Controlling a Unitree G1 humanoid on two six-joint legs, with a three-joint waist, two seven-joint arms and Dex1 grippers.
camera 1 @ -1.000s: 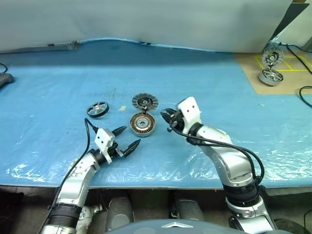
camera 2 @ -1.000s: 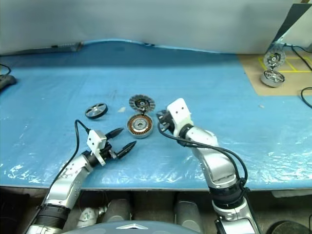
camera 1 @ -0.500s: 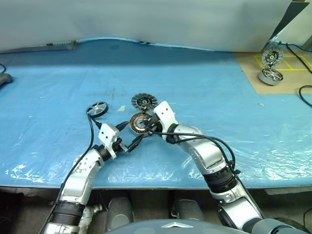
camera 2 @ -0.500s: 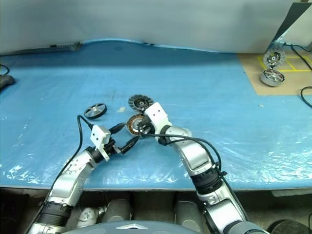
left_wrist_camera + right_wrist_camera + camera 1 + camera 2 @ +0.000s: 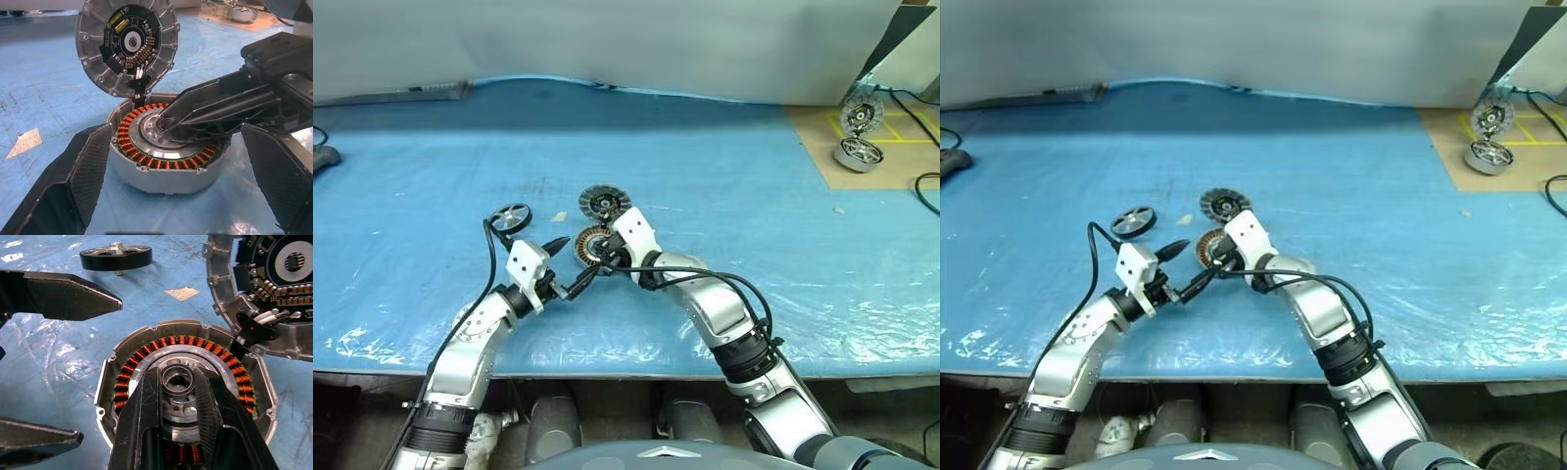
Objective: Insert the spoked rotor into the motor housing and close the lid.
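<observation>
While the motor housing (image 5: 592,245) sat open on the blue sheet (image 5: 754,196), lid (image 5: 604,204) tipped up behind, the right gripper (image 5: 178,382) pinched its centre hub and the left gripper (image 5: 171,161) stood apart around it. Steadying the cup first seemed wise; the spoked rotor (image 5: 510,216) lay nearby, untouched. No writing was readable.

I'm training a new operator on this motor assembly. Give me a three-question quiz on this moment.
1. True or false: the spoked rotor already sits inside the motor housing.
2. Which gripper's fingers rest on the housing's centre hub: A) left gripper, B) right gripper?
3. Fill in: the lid stands ____ behind the housing.

Key: 1 false, it lies apart on the blue sheet; 2 B; 3 open, tilted up.
</observation>
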